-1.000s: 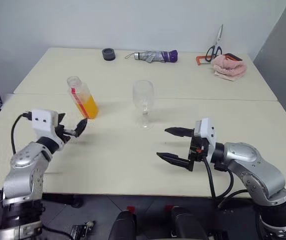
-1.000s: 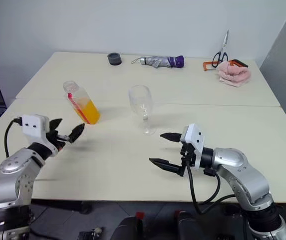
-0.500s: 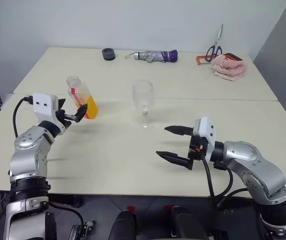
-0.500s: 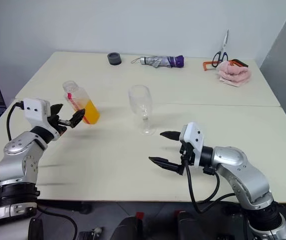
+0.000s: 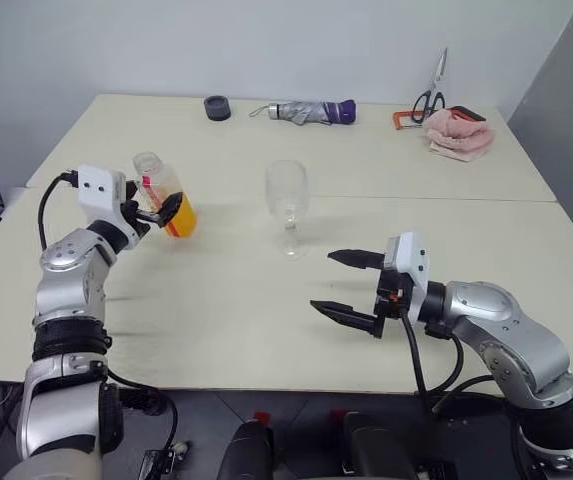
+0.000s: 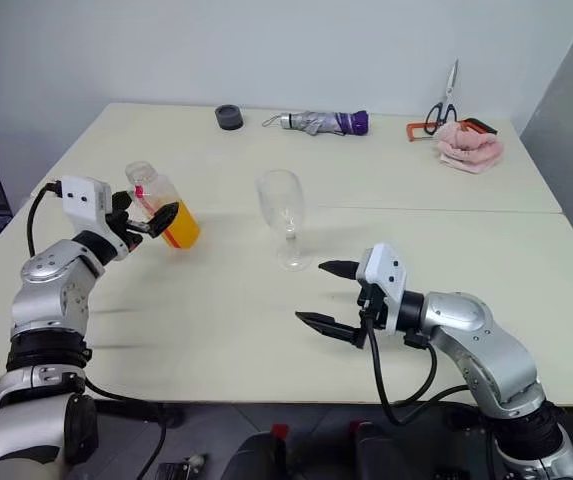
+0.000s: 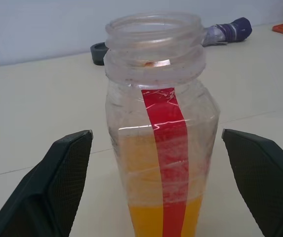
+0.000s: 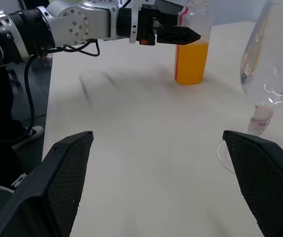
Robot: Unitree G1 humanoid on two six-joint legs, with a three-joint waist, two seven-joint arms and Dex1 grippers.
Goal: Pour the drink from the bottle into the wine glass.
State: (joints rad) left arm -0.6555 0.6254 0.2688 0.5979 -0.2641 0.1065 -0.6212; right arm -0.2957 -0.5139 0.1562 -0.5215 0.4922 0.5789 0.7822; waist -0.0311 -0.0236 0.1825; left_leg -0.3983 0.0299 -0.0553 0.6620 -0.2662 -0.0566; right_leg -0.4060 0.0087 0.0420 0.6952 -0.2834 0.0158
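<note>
Between the open left gripper [image 7: 156, 192] fingers, the bottle [image 7: 159, 133] stands upright

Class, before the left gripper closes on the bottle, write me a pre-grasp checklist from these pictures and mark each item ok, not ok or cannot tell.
1. Left gripper open, fingers either side of the bottle: ok.
2. Bottle upright on the table: ok.
3. Bottle mouth uncapped for pouring: ok.
4. Drink inside, filling roughly the lower half: ok.
5. Wine glass upright, empty, standing apart from the bottle: ok.
6. Right gripper open, holding nothing, away from the glass: ok.
</note>
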